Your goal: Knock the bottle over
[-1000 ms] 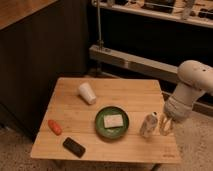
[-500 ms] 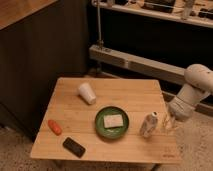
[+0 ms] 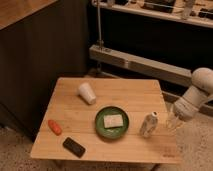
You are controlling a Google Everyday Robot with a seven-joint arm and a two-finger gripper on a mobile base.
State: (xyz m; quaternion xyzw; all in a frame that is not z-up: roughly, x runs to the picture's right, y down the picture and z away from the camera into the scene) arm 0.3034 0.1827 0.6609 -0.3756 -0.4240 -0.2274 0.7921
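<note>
Camera view: bottle (image 3: 149,124) stands slightly tilted at lower right of the table (image 3: 75,120), beside the green plate (image 3: 100,123); gripper (image 3: 174,118) sits just right of it, finger state unreadable, and next move is probably slightly further right, away from the bottle.

No text can be read on the bottle (image 3: 149,124) label, nor near the gripper (image 3: 173,119) beside it.
</note>
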